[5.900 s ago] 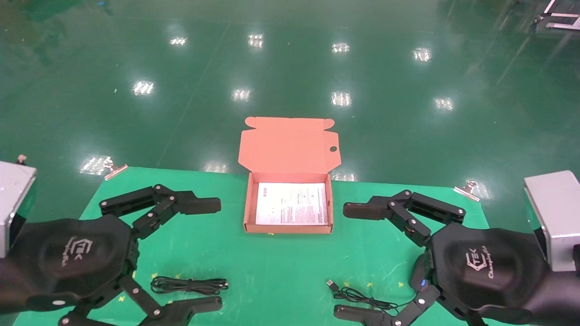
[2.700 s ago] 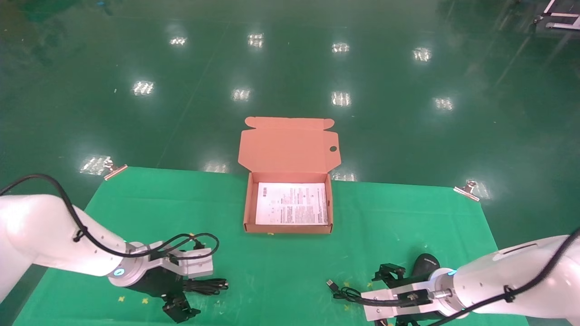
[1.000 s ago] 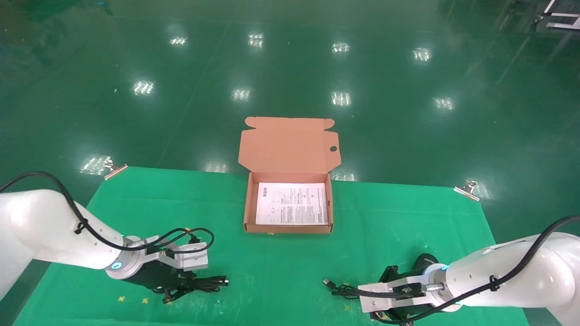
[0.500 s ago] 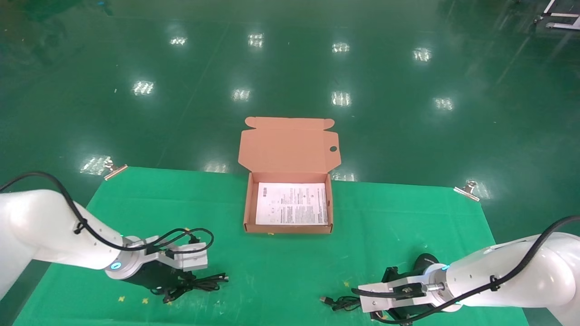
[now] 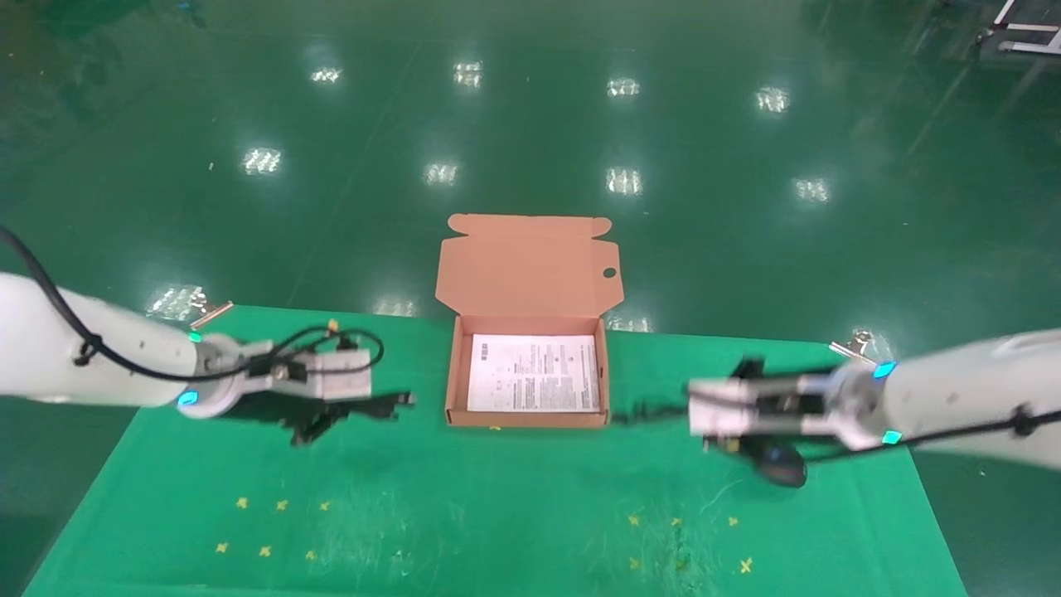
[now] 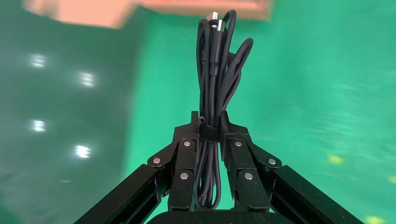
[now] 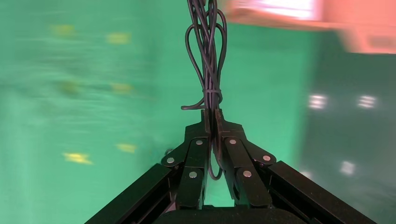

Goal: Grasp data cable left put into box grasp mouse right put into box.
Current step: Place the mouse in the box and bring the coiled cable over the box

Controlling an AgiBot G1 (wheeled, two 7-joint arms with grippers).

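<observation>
The open orange-brown box point(image 5: 452, 369) stands at the table's far middle, with a white printed sheet point(image 5: 535, 373) inside. My left gripper point(image 5: 360, 409) is shut on the black data cable point(image 5: 396, 400) and holds it in the air just left of the box. In the left wrist view the cable bundle point(image 6: 215, 70) sticks out past the shut gripper point(image 6: 209, 122). My right gripper point(image 5: 692, 414) is shut on the mouse's cord point(image 5: 642, 412), right of the box. The black mouse point(image 5: 779, 470) hangs below the wrist. The right wrist view shows the cord loops point(image 7: 208, 56) in the gripper point(image 7: 211, 116).
The green mat point(image 5: 497, 514) covers the table, with small yellow marks near the front. Metal clips point(image 5: 855, 342) hold its far corners. The box's flap lid point(image 5: 530, 265) stands open over the far edge. Shiny green floor lies beyond.
Both grippers closed on their loads on the table, lifted them and moved away from me to beside the box. The mouse has left the mat.
</observation>
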